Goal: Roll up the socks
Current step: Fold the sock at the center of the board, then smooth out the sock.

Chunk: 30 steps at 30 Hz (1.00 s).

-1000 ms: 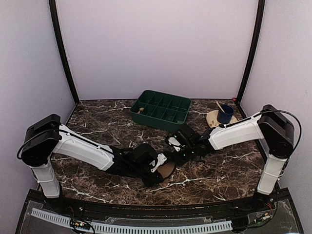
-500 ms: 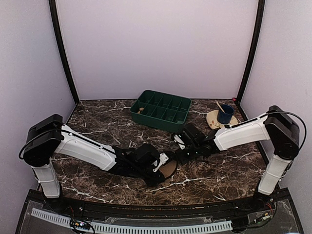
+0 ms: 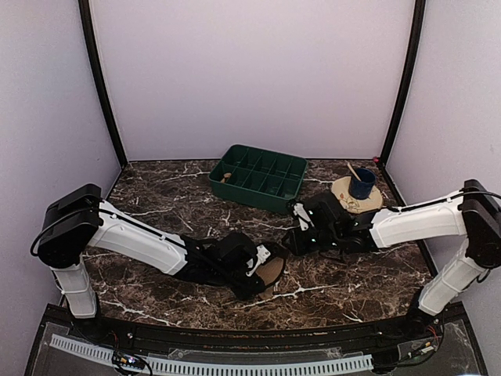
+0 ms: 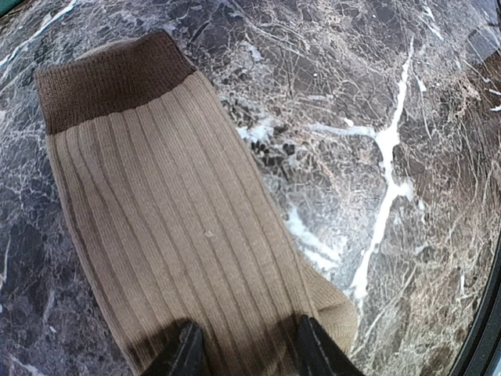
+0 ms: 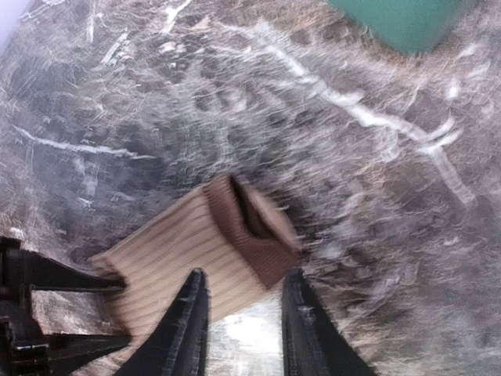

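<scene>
One tan ribbed sock (image 4: 172,235) with a dark brown cuff lies flat on the marble table. My left gripper (image 4: 246,352) stands at its toe end. Its two fingertips (image 4: 186,352) are spread apart and press down on the fabric, which stays flat between them. In the top view this gripper (image 3: 254,268) covers most of the sock (image 3: 272,272). My right gripper (image 5: 244,325) is open and hovers just off the cuff end, where the brown cuff (image 5: 254,227) gapes a little. In the top view it (image 3: 294,240) sits to the right of the sock.
A green compartment tray (image 3: 258,178) stands at the back centre; its corner (image 5: 399,19) shows in the right wrist view. A blue cup (image 3: 362,184) with a stick in it rests on a round wooden disc at the back right.
My right arm has drawn back to the right, off the sock's cuff, and its jaws have come apart. The left gripper has stayed on the toe end.
</scene>
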{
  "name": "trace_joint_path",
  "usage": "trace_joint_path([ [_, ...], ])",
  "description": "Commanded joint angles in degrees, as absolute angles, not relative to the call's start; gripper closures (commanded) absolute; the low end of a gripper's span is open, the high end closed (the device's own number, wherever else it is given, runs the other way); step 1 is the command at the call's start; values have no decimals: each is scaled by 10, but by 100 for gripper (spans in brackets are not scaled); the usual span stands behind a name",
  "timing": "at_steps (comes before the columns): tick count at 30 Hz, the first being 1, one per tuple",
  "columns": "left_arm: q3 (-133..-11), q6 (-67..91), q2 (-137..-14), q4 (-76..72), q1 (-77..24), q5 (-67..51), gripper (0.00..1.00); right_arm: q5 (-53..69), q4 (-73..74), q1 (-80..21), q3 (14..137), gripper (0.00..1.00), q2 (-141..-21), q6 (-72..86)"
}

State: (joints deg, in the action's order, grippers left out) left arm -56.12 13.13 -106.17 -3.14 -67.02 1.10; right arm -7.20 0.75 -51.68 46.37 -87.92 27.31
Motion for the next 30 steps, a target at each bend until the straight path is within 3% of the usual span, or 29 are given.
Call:
trace_joint_path([
  [1, -549, 151, -1074, 16, -672, 7, 56, 21, -125, -514, 414, 78, -891, 371],
  [4, -547, 154, -1071, 16, -672, 6, 56, 73, -210, -513, 390, 90, -921, 422],
  [9, -541, 156, -1064, 15, -672, 6, 56, 137, -364, -513, 363, 97, -983, 499],
  [16, -546, 155, -1062, 18, -672, 9, 56, 176, -484, -516, 348, 98, -1041, 570],
  [30, -566, 153, -1075, 38, -672, 16, 56, 196, -500, -555, 342, 99, -1093, 609],
])
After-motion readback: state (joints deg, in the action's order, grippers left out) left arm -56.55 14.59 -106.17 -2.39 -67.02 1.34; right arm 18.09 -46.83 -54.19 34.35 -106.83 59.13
